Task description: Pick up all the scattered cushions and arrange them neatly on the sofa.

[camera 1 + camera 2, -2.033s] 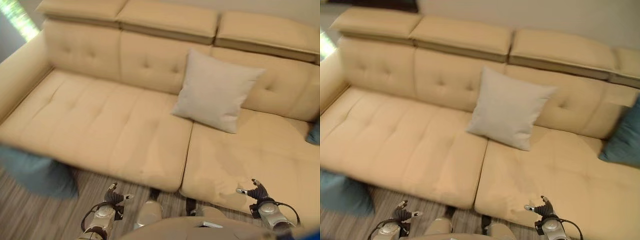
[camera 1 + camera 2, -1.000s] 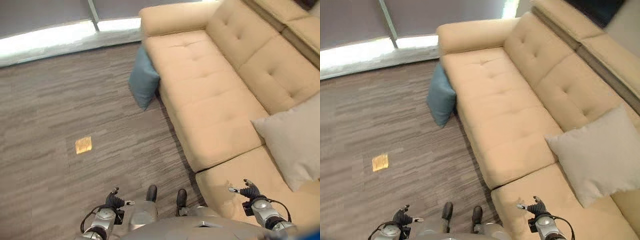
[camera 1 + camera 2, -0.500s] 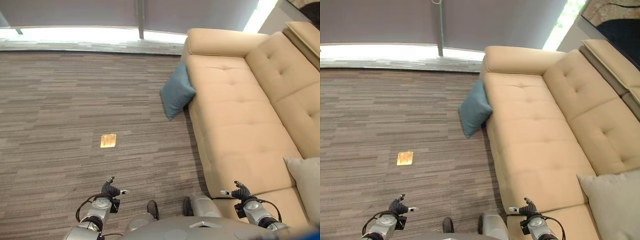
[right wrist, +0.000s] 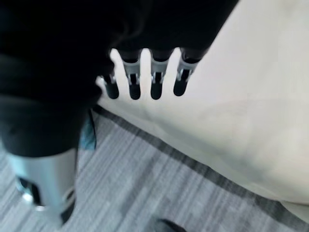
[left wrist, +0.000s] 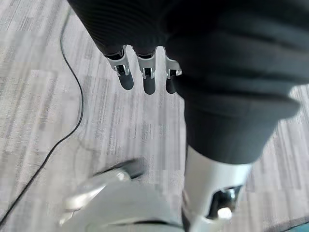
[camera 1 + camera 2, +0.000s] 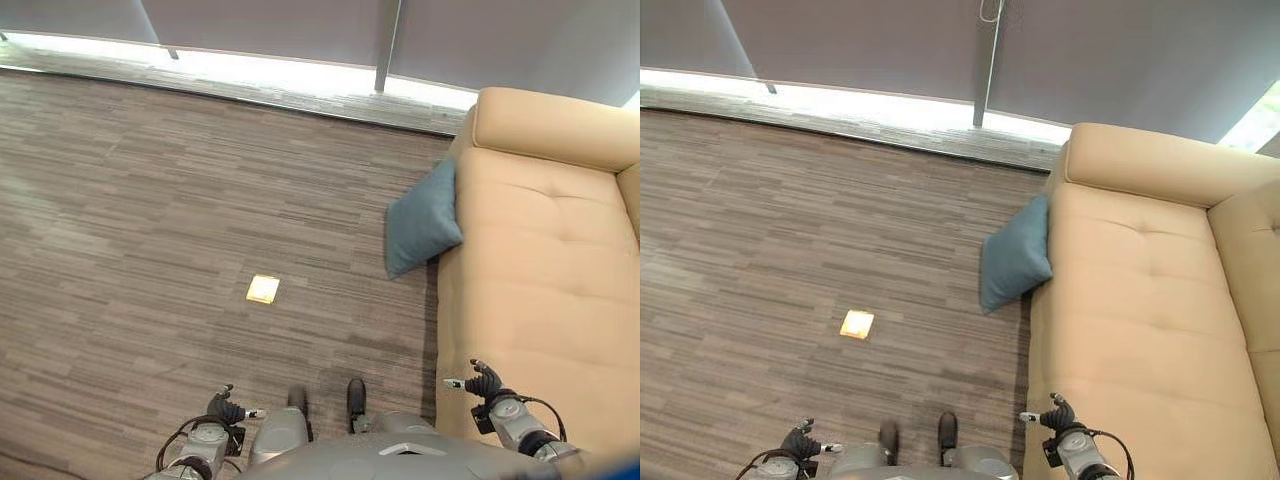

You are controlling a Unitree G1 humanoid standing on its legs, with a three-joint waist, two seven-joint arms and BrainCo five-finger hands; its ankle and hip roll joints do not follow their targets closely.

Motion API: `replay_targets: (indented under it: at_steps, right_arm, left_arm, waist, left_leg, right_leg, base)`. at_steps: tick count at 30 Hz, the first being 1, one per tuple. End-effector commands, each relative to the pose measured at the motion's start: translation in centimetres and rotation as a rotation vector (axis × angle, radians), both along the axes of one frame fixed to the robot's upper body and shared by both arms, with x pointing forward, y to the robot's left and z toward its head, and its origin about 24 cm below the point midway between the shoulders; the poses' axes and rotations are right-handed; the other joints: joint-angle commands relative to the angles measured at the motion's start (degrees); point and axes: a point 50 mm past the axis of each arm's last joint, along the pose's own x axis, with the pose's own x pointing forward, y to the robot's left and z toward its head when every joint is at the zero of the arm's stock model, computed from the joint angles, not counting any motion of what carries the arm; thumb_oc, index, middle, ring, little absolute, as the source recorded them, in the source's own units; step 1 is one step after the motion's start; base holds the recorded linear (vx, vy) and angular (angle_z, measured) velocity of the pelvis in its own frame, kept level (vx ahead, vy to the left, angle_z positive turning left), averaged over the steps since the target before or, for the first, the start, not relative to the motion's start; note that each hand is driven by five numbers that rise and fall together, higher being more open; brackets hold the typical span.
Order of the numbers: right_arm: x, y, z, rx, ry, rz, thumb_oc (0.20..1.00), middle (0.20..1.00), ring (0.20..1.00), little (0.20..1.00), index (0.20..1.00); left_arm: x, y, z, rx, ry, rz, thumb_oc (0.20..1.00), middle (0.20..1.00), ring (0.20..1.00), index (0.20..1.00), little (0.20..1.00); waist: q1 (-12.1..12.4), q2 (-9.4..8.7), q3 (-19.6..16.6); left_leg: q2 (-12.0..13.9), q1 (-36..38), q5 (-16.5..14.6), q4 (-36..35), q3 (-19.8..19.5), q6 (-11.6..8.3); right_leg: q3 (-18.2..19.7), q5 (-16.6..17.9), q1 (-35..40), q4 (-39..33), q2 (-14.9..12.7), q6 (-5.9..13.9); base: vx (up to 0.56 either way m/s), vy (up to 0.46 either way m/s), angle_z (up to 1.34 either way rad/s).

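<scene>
The blue cushion [image 6: 421, 222] stands on its edge on the floor [image 6: 150, 200], leaning against the front of the sofa [image 6: 540, 260] near the armrest end. It lies well ahead of the robot and a little to its right, so the right hand [image 6: 483, 382] is the nearer one; the left hand [image 6: 224, 408] hangs low on the other side, over bare floor. The cushion's upper corner tips toward the sofa seat and its lower corner points out onto the floor, so it is set roughly like a diamond, with one flat face turned to the room.

Both hands are empty, with fingers straight and slightly spread; the wrist views show the left fingers [image 5: 146, 72] over the floor and the right fingers [image 4: 155, 77] over the sofa's front edge.

The cushion looks soft, square and plump, in a matte blue-grey fabric. The sofa is tan, smooth and tufted with buttons. The floor is grey striped carpet, with a small yellow square [image 6: 263, 289] set in it well to the left of the cushion
</scene>
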Motion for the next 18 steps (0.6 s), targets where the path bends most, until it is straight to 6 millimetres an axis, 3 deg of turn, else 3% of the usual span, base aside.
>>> replay_targets:
  at_steps: [1,4,8,11,13,16,18]
  right_arm:
    - [-1.8,-1.5,-0.1,-0.057,0.033,-0.006,1.000,1.000,1.000,1.000,1.000]
    - [-2.3,-1.3,-0.4,-0.061,0.060,0.012,1.000,1.000,1.000,1.000,1.000]
    - [-1.9,-0.9,-0.4,-0.046,0.049,0.012,1.000,1.000,1.000,1.000,1.000]
    - [0.0,-0.5,0.2,-0.038,-0.008,0.033,1.000,1.000,1.000,1.000,1.000]
    - [0.4,-0.3,0.3,-0.035,-0.025,0.040,1.000,1.000,1.000,1.000,1.000]
    - [0.5,-0.4,0.4,-0.039,-0.029,0.049,1.000,1.000,1.000,1.000,1.000]
    - [0.7,-0.3,0.5,-0.042,-0.030,0.059,1.000,1.000,1.000,1.000,1.000]
  left_arm:
    - [1.3,1.2,0.7,0.036,-0.038,-0.014,1.000,1.000,1.000,1.000,1.000]
    - [0.4,1.1,0.4,0.034,-0.007,-0.018,1.000,1.000,1.000,1.000,1.000]
    - [0.8,1.0,0.5,0.033,-0.017,-0.032,1.000,1.000,1.000,1.000,1.000]
    - [2.7,1.4,1.3,0.055,-0.065,-0.070,1.000,1.000,1.000,1.000,1.000]
    - [3.0,1.5,1.4,0.060,-0.076,-0.073,1.000,1.000,1.000,1.000,1.000]
    - [3.0,1.2,1.4,0.051,-0.076,-0.078,1.000,1.000,1.000,1.000,1.000]
    - [2.8,1.1,1.2,0.051,-0.065,-0.086,1.000,1.000,1.000,1.000,1.000]
  waist:
    - [-0.2,-0.22,-1.1]
    - [-0.3,0.01,-2.2]
    - [0.0,-0.40,-3.1]
    - [-1.2,0.16,-1.6]
    - [-1.3,0.49,-1.2]
    - [-2.1,1.23,-1.0]
    - [-2.8,1.15,-1.0]
  left_leg:
    - [-1.1,-3.4,1.2,5.5,0.9,1.18]
    - [-1.4,-0.5,1.3,4.0,0.9,1.79]
    - [-2.3,1.4,-0.4,4.0,1.5,3.08]
    - [-2.7,3.7,-1.6,3.5,1.6,4.98]
    - [-2.6,4.1,-2.0,3.5,1.6,5.18]
    - [-3.3,7.4,-3.6,2.5,0.5,5.40]
    - [-4.2,9.0,-4.3,1.7,-0.2,5.48]
  right_leg:
    - [-1.5,-3.1,0.1,3.2,-1.9,10.08]
    - [-0.4,-3.8,1.2,4.3,-2.0,10.08]
    - [1.1,-4.4,1.3,7.2,-3.4,10.99]
    - [2.2,0.1,-5.7,22.7,-3.9,13.37]
    - [2.0,0.6,-7.5,25.3,-3.9,13.31]
    - [0.0,-1.4,-10.6,22.0,-2.7,11.69]
    - [-1.0,-0.3,-13.0,17.2,-1.5,11.52]
  base:
    - [0.19,0.090,-0.24]
    - [0.27,0.152,-0.35]
    - [0.22,0.178,-0.43]
    - [0.10,0.153,-0.08]
    - [0.12,0.097,0.11]
    - [0.26,0.079,-0.01]
    - [0.27,0.021,-0.11]
